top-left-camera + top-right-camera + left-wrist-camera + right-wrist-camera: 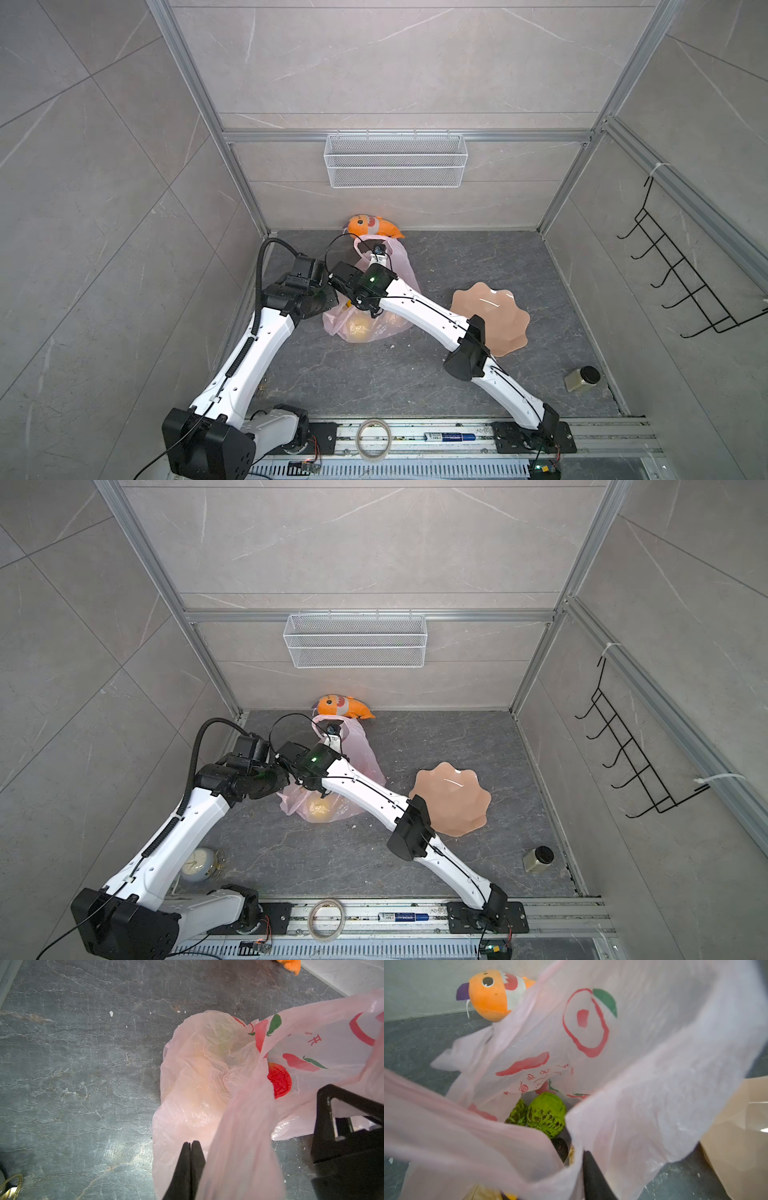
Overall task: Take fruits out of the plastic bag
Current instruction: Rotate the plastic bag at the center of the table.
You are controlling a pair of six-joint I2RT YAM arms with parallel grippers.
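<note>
The pink plastic bag (401,268) (365,752) lies near the back wall with its mouth pulled up. Fruits sit inside it: a bumpy green ball (546,1113), a dark avocado (560,1149), a red piece (279,1080) and a yellow lump showing through the film (359,326). My right gripper (379,258) reaches into the bag's mouth. Only one dark finger (591,1167) shows, with the bag's rim draped against it. My left gripper (190,1143) is shut beside the bag's bulging bottom, and a pink handle strip (245,1147) runs past its fingers. In both top views its black body shows beside the right arm.
An orange plush shark (370,226) lies against the back wall behind the bag. A peach scalloped plate (494,316) sits to the right, partly under my right arm. A jar (582,378) lies at the right wall and a clock (199,864) at the front left.
</note>
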